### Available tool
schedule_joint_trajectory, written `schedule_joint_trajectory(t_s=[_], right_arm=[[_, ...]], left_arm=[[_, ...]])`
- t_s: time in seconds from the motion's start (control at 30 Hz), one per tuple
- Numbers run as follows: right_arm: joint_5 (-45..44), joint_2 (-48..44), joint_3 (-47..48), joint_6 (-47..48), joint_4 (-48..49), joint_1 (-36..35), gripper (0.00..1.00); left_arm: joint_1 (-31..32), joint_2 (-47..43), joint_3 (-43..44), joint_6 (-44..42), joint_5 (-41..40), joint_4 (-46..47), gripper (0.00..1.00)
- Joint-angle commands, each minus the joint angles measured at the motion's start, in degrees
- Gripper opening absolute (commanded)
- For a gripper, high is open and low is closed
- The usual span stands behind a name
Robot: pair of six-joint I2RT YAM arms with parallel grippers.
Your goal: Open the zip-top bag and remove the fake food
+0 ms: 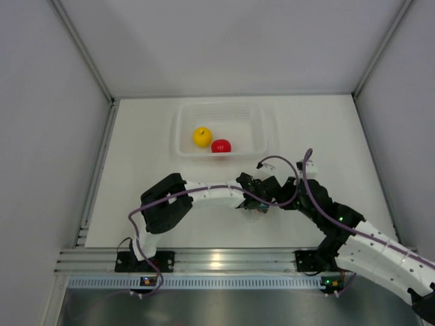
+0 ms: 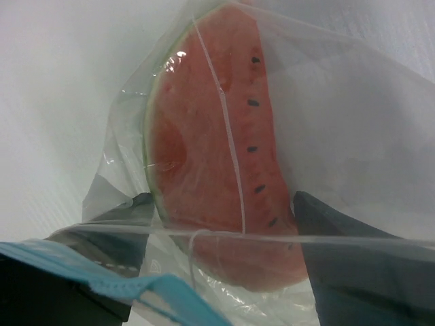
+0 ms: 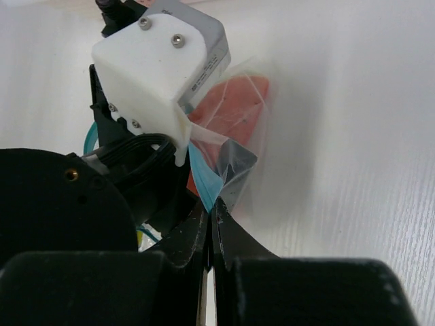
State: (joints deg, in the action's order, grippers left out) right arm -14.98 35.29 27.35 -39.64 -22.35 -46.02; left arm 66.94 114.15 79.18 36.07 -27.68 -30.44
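- The zip-top bag (image 2: 326,115) sits where the two grippers meet, over the near middle of the table (image 1: 149,163), between the tray (image 1: 182,129) and the arm bases.
- Bare tabletop lies on every side of the bag. The tray is the closest thing, just beyond it. The side walls stand well apart from it, and the metal rail (image 1: 217,259) runs along the near edge.
- In the right wrist view the bag reaches up and to the right, away from that gripper, with its zip strip (image 3: 202,178) at the near end.
- Inside lies a watermelon slice (image 2: 211,170). In the left wrist view its long axis runs away from the camera, with the curved green rind on the left and a row of black seeds on the right.
- The bag is clear, creased and glossy, and its strip is light blue. The slice is pinkish red.
- The right gripper (image 3: 209,216) is pinched closed on the blue strip, its two black fingers meeting on it.
- The left gripper (image 2: 223,204) has its dark fingers standing apart on either side of the slice's near end, seen through plastic. Whether they press on it cannot be told.
- The yellow fruit (image 1: 202,136) and red fruit (image 1: 221,145) rest side by side in the tray, outside the bag.
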Motion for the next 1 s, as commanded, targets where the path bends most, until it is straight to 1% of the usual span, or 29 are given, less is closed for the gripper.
schedule_joint_trajectory(t_s=[0.0,0.1,0.2,0.23,0.27,0.3,0.43,0.5,0.57,0.6,0.67,0.7,0.77,0.8,0.83,0.97], right_arm=[[3.11,-1.10,0.77,0.35,5.38,-0.91,0.00],[3.29,-1.10,0.60,0.09,5.74,-0.83,0.00],[3.64,-1.36,-0.19,0.00,6.26,-0.83,0.00],[3.73,-1.36,-0.37,-0.18,6.53,-0.91,0.00],[3.56,-1.36,-0.55,-0.18,6.62,-0.83,0.00],[3.30,-1.36,-0.72,-0.18,6.53,-0.91,0.00],[1.54,-1.19,-0.99,0.35,6.97,-0.91,0.00],[0.40,-0.66,-1.07,0.61,7.76,-0.83,0.00],[0.39,0.48,-1.07,1.14,8.63,-0.91,0.00],[1.18,1.01,-1.16,1.23,9.86,-0.91,0.00],[3.80,2.41,-1.42,2.19,11.53,-0.83,0.00],[5.21,2.94,-1.77,2.89,13.37,-0.91,0.00],[7.50,4.51,-2.13,4.83,15.05,-0.91,0.00],[8.90,5.14,-2.22,5.27,15.49,-1.00,0.00],[9.35,5.92,-2.22,6.14,15.58,-0.91,0.00],[10.50,9.27,-2.48,7.47,15.49,-1.09,0.00]], left_arm=[[-1.55,3.62,-0.43,0.22,-0.44,-1.38,0.91],[-1.55,4.24,-0.25,0.49,-0.71,-1.38,0.89],[-1.55,4.15,-0.25,1.01,-1.15,-1.12,0.74],[-1.55,3.98,-0.16,1.10,-1.23,-1.20,0.63],[-1.55,3.80,-0.08,1.28,-1.15,-1.20,0.60],[-1.46,3.54,-0.08,1.54,-1.32,-1.12,0.53],[-1.11,1.96,-0.25,1.98,-1.24,-0.16,0.32],[-0.84,0.12,-1.65,1.98,0.16,1.68,0.27],[-0.67,-1.46,-3.14,2.24,1.49,5.55,0.23],[-0.67,-3.30,-4.63,2.85,2.10,6.69,0.20],[-0.49,-4.98,-5.87,3.74,2.10,9.67,0.18],[-0.40,-6.64,-6.75,4.09,1.84,10.48,0.12],[-0.40,-8.41,-8.77,4.79,0.97,12.84,0.10],[-0.40,-10.07,-9.39,5.58,-0.08,13.47,0.03],[-0.40,-10.78,-10.70,6.11,-0.70,13.91,0.00],[-0.40,-14.91,-14.13,8.48,-3.60,16.72,0.00]])
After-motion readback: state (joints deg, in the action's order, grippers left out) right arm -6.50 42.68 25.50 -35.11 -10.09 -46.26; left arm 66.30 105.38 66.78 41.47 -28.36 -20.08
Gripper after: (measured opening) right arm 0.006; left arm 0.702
